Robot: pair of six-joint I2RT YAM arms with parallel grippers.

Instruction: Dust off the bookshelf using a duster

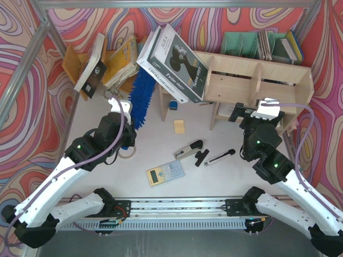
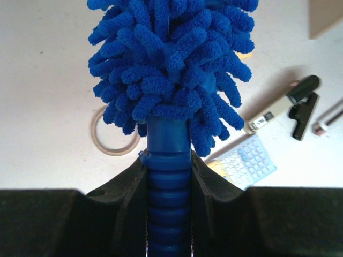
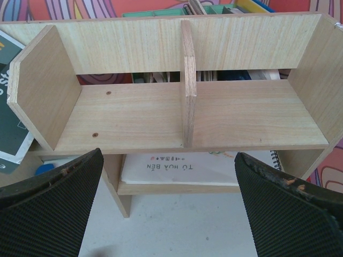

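- Left claw is clenched on the duster handle; I see its head pointing away.
- Bookshelf stands right of that head, just ahead of my empty, spread right claw.

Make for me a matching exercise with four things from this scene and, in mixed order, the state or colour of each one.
1. duster
2. right gripper
3. calculator
4. tape roll

a. open and empty, facing the bookshelf
b. yellow and pale blue, flat on the table
c. held by its handle in the left gripper
d. beige ring, flat on the table

Pairs: 1-c, 2-a, 3-b, 4-d
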